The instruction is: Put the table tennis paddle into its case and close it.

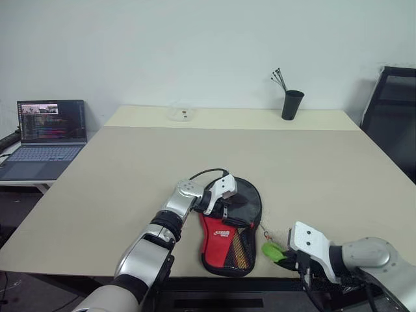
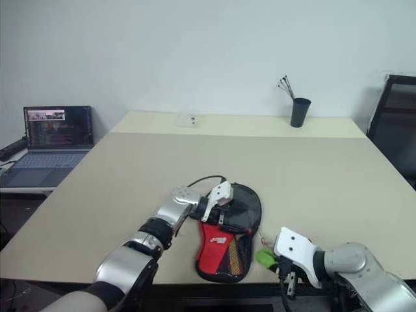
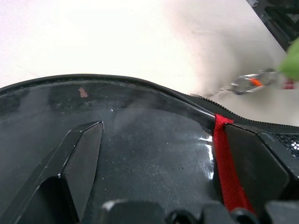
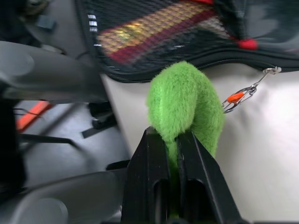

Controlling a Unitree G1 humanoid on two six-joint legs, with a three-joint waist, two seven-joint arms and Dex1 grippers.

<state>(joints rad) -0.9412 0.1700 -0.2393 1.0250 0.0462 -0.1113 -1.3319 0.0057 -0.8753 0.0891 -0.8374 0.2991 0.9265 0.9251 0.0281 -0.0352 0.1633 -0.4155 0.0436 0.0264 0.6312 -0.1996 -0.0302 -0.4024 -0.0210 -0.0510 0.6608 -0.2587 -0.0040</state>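
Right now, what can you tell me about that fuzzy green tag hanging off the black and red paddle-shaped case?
The fuzzy green pull tag is a soft, plush-looking tab, bent over on itself. The right gripper is shut on it, its two black fingers pinching the lower end. A small metal clip with an orange bit links it to the zipper rim of the black and red fabric case, at the table's near edge.

Take the case (image 1: 231,231) as your marker. It lies at the table's (image 1: 130,182) near edge, and your left gripper (image 1: 224,195) sits spread over its round end, blocking any approach from that side. Just right of the case, your right gripper (image 4: 174,154) is pinched on the green pull tag (image 4: 187,102), crowding that near corner. Beyond the case you've got wide bare tabletop, up to the black cup (image 1: 292,104) and a small clear box (image 1: 182,114) at the far edge.
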